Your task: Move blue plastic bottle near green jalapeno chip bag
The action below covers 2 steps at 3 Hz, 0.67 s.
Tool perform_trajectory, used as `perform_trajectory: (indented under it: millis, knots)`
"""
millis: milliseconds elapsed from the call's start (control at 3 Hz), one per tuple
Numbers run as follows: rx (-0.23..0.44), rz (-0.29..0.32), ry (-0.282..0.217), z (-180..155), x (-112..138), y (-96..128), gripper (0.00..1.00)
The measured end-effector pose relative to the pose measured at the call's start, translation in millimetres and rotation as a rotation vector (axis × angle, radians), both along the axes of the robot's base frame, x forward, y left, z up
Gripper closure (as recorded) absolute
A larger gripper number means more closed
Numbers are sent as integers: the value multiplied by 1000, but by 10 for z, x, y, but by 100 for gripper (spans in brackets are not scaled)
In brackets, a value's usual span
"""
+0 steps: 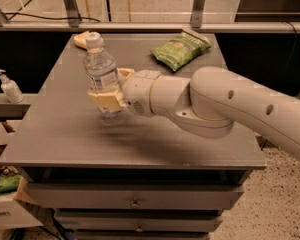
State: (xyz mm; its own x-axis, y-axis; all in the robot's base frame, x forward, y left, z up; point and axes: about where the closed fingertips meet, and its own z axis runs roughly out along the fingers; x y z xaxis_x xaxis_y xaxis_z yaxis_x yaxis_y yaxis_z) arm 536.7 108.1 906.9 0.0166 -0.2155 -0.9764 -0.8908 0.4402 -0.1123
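The blue plastic bottle (100, 69), clear with a white cap and a striped label, is held upright just above the grey table (65, 129), left of centre. My gripper (108, 95) is shut on its lower half, with the arm reaching in from the right. The green jalapeno chip bag (179, 49) lies flat at the table's far right, well apart from the bottle.
A pale yellow sponge (81, 38) lies at the far left corner, partly behind the bottle. A small white pump dispenser (9, 86) stands on a ledge left of the table. Drawers are below the tabletop, and a box (5, 204) sits on the floor at lower left.
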Motion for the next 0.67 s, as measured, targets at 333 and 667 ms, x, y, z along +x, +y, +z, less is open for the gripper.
perform_trajectory:
  millis: [333,667]
  knots:
    - [6,-104,-15,56,51,-518,100]
    - [28,-203,-61,243,120,-988,100]
